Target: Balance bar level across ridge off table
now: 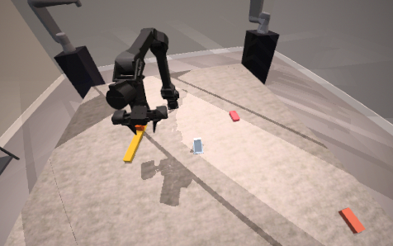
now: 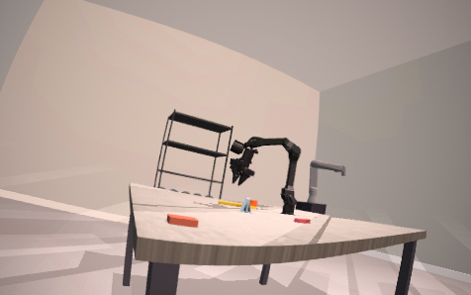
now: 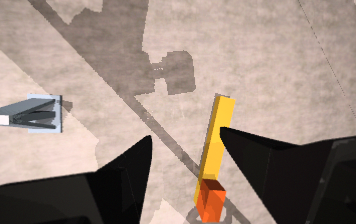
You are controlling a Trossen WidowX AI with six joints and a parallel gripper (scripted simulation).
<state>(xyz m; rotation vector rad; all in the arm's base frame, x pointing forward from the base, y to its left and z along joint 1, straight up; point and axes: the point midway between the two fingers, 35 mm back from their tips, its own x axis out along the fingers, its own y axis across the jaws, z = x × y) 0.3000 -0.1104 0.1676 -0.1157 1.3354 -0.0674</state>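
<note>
The yellow bar [image 1: 133, 146] [image 2: 230, 203] [image 3: 224, 112] lies flat on the table, with an orange block [image 1: 140, 127] [image 2: 253, 203] [image 3: 212, 202] at its end nearer the arm. The ridge, a small light blue-grey wedge-shaped stand [image 1: 198, 145] [image 2: 245, 205] [image 3: 30, 107], stands apart from the bar with nothing on it. My gripper [image 1: 144, 132] [image 2: 237, 183] [image 3: 186, 135] is open and empty, high above the table near the bar. In the wrist view the bar shows beside the right fingertip, well below it. In the top view the gripper is close to the orange block's end of the bar.
A small red block [image 1: 234, 115] [image 2: 302, 221] lies on the table beyond the ridge from the bar. A larger orange-red block [image 1: 352, 220] [image 2: 182, 221] lies near the table's far corner from the arm. A black shelf rack [image 2: 195, 148] stands behind the table.
</note>
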